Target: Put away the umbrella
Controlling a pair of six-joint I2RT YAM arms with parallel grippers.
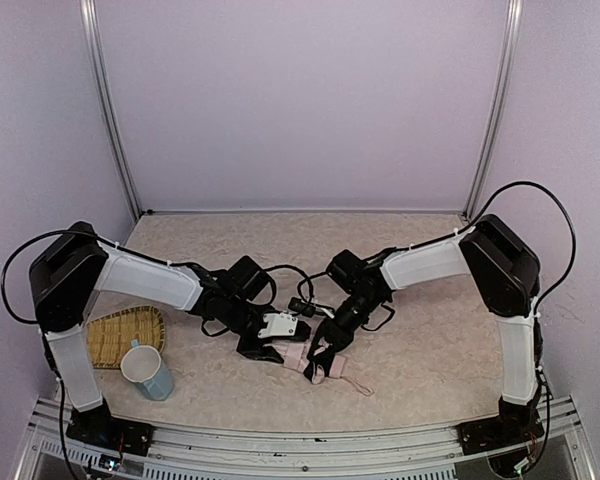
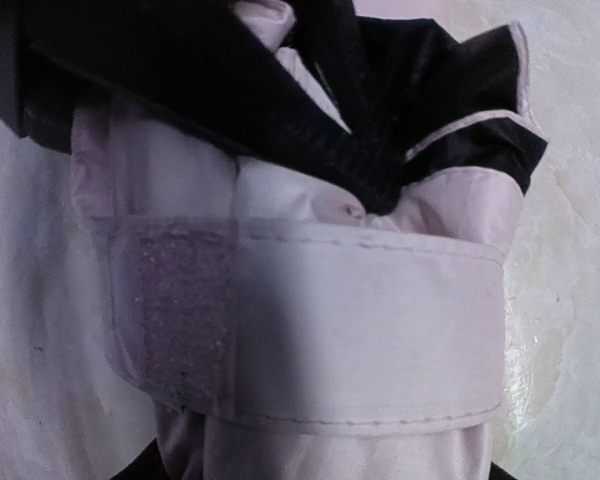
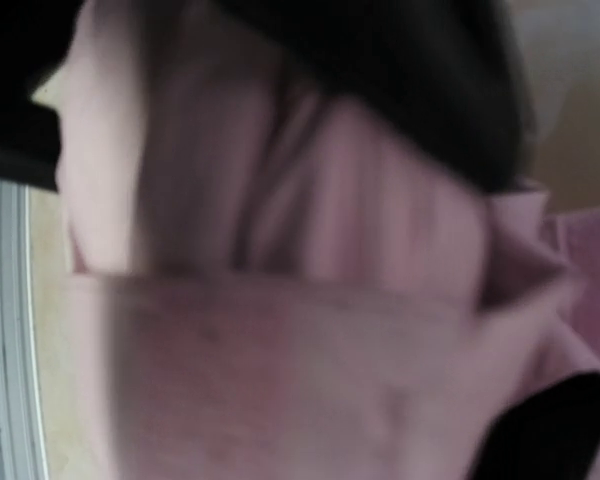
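The umbrella [image 1: 329, 371] lies folded on the table near the front middle, pale pink with its strap [image 1: 359, 386] trailing right. My left gripper [image 1: 264, 348] is at its left end and my right gripper [image 1: 323, 352] is over its middle. The right seems closed round the bundle; the left is still closing. In the left wrist view the umbrella [image 2: 360, 330] fills the frame, with a pink wrap band, a rough fastening patch [image 2: 180, 300] and black lining [image 2: 420, 90] above. In the right wrist view the umbrella [image 3: 280, 350] is a blurred pink mass. The fingers show in both wrist views.
A woven basket tray [image 1: 110, 335] lies at the front left with a pale blue mug [image 1: 150, 372] beside it. Black cables [image 1: 300, 290] loop between the two wrists. The table's front edge and metal rail [image 1: 310, 440] are just below the umbrella.
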